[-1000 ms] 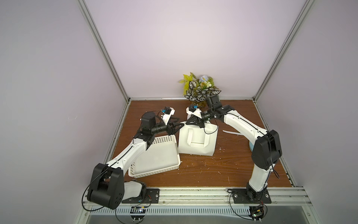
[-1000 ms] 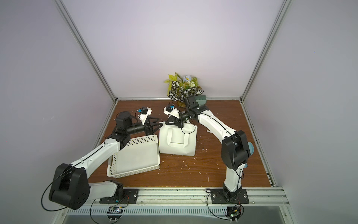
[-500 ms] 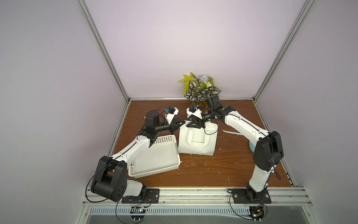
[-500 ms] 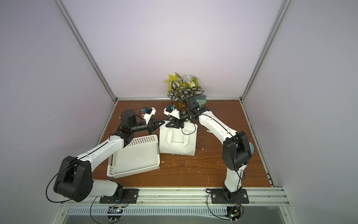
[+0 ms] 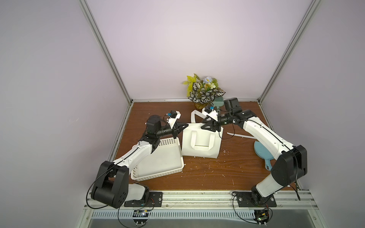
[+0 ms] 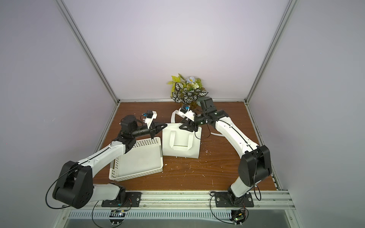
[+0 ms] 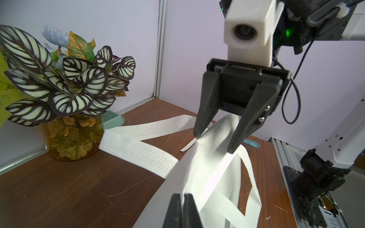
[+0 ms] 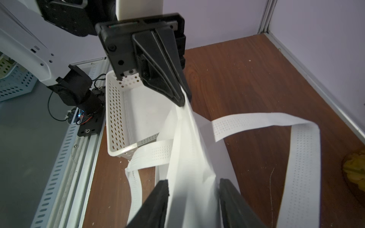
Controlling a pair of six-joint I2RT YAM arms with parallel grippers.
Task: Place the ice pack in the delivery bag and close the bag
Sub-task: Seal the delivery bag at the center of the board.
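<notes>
Bag status: delivery bag (image 5: 201,142) is held upright over the table (image 5: 217,173), just beside the white basket (image 5: 162,158). Its base is down at the table and its mouth up at the grippers, so it stands upright. The mouth edge runs crosswise, between the two grippers.

Left gripper (image 8: 180,100) is fully closed, pinching the left corner of that edge. Right gripper (image 7: 215,144) is at the other end, jaws about half apart, straddling a fold of fabric without clamping it.

Ice pack: not visible in any view. There's a pale blue handled thing (image 5: 262,153) under the right arm; can't tell what it is.

My read: right closes on its fold first, then both spread the mouth open.
</notes>
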